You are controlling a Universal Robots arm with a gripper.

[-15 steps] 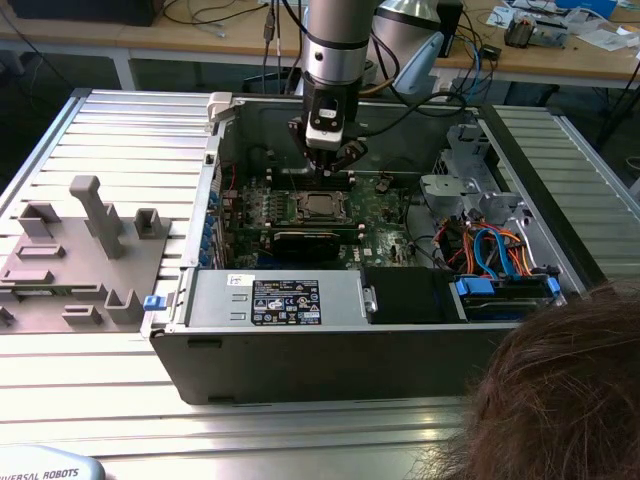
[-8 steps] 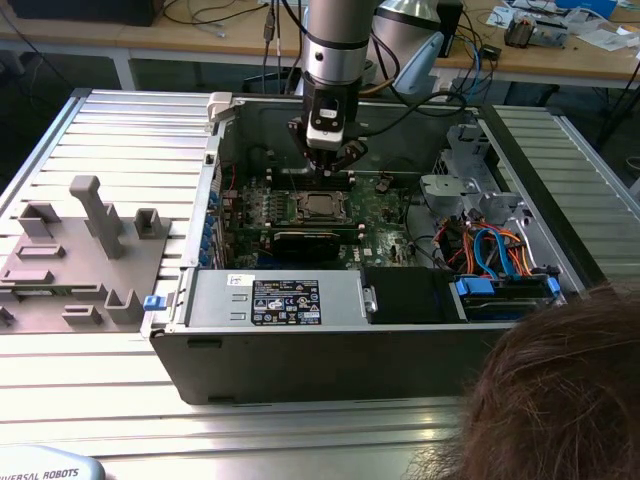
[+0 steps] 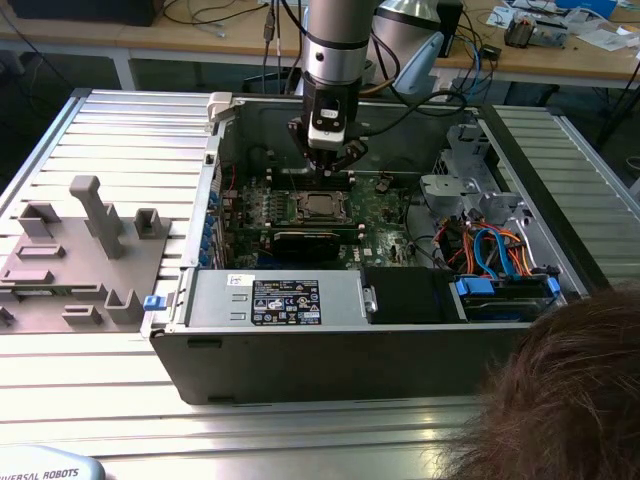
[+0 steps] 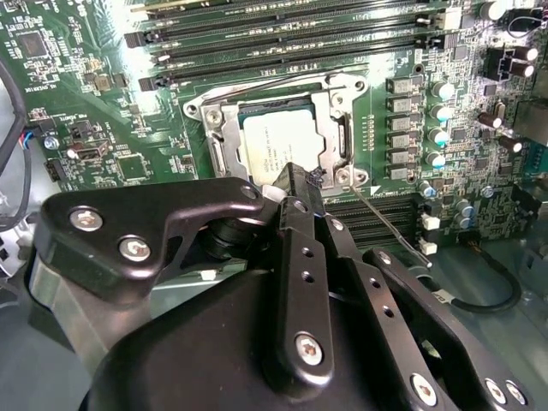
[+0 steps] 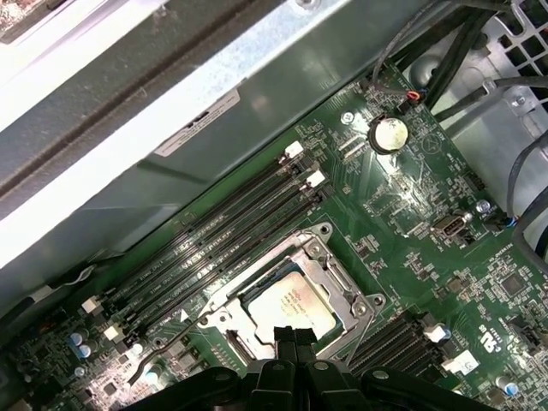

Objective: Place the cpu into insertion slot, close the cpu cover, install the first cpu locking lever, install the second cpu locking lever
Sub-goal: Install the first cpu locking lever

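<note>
The cpu (image 4: 276,139) lies flat in the insertion slot (image 3: 320,207) on the green board, and the first wrist view has it as the cpu (image 5: 291,306). The silvery cpu cover (image 4: 336,101) is down, framing the chip, as the cpu cover (image 5: 332,267) also shows. A thin wire locking lever (image 4: 390,227) sticks out from the socket's corner over the black memory slots. Another wire lever (image 5: 167,347) angles away from the socket. My gripper (image 4: 300,177) is shut with nothing in it, its tip just above the socket's edge. It hangs as the gripper (image 3: 330,160) over the socket's far side.
The board sits deep in an open computer case (image 3: 200,330) with a power supply (image 3: 280,300) at the front and a drive cage with cables (image 3: 490,250) at the exterior view's right. A grey fixture plate (image 3: 70,260) lies at the left. A person's head (image 3: 570,400) is at the lower right.
</note>
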